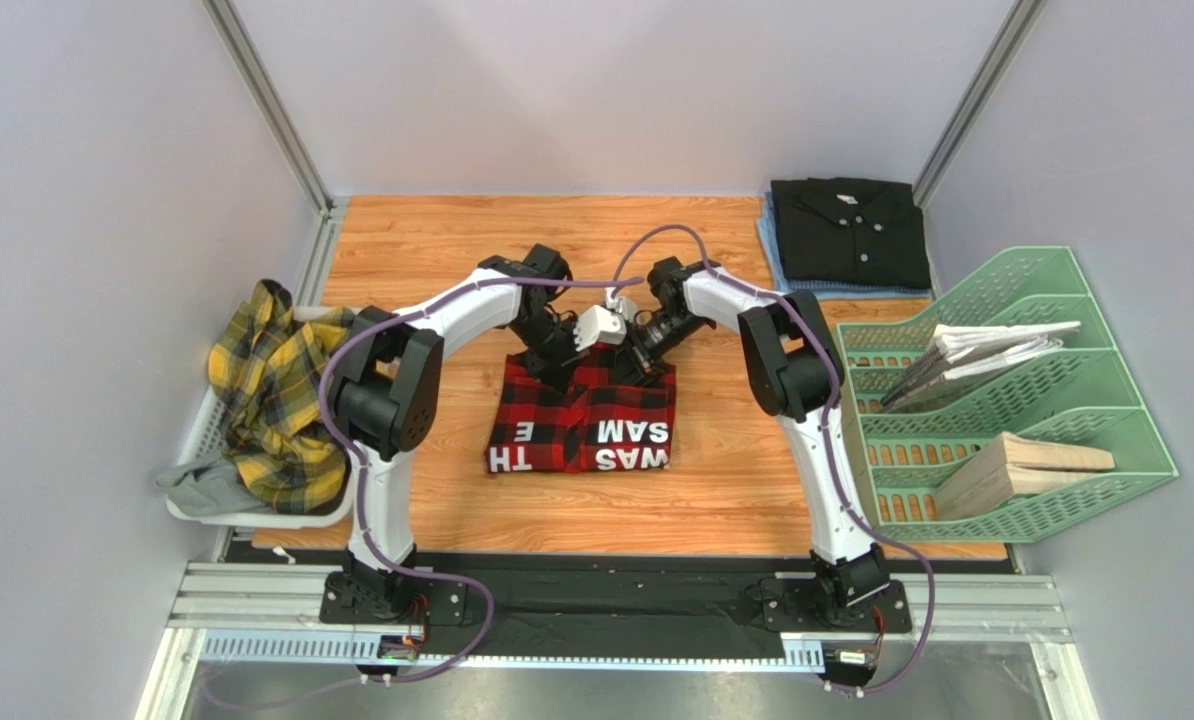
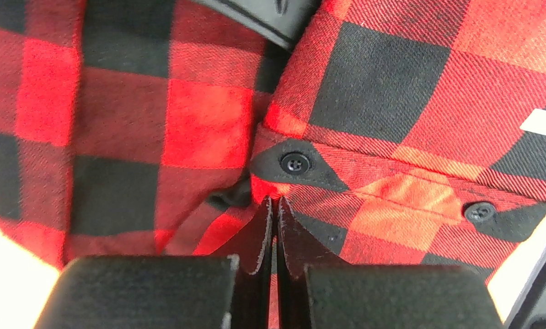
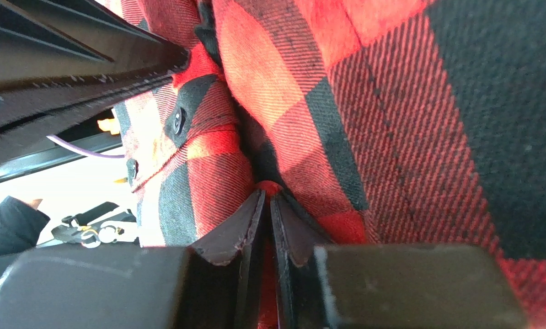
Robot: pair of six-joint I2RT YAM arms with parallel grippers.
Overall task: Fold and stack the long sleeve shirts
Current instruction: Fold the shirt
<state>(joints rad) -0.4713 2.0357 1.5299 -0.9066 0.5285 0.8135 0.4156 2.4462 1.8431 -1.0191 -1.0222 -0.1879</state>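
The red-and-black check shirt (image 1: pixel 585 420) with white block letters lies partly folded in the middle of the table. My left gripper (image 1: pixel 558 356) is shut on its far edge, pinching cloth near a black button (image 2: pixel 294 163). My right gripper (image 1: pixel 636 353) is shut on the same far edge a little to the right, with a fold of red cloth (image 3: pixel 282 123) between the fingers. The plain black shirt (image 1: pixel 850 228) lies folded at the back right. The yellow-and-dark plaid shirt (image 1: pixel 276 393) is heaped in a tray at the left.
A white tray (image 1: pixel 198 503) at the left edge holds the plaid shirt and a grey cloth. A green file rack (image 1: pixel 1009 495) with papers and boards stands at the right. The black shirt rests on a blue cloth (image 1: pixel 773 255).
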